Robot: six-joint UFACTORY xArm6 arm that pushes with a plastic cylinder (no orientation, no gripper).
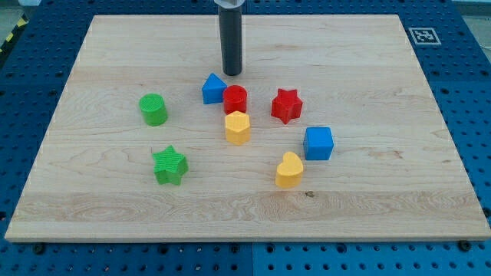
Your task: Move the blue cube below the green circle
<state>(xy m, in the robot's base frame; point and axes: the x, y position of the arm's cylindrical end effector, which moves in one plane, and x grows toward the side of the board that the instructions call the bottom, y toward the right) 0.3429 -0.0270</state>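
Here, no jaws: my tip (232,73) just above the blue triangular block (212,89), far from the blue cube (318,142).

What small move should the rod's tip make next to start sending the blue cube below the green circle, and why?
Probably swing my tip round to the blue cube's right side. It sits at the view's top, beside the blue triangular block, while the cube must travel left, below the green circle.

My tip (232,72) rests on the board; the dark rod stands upright above it
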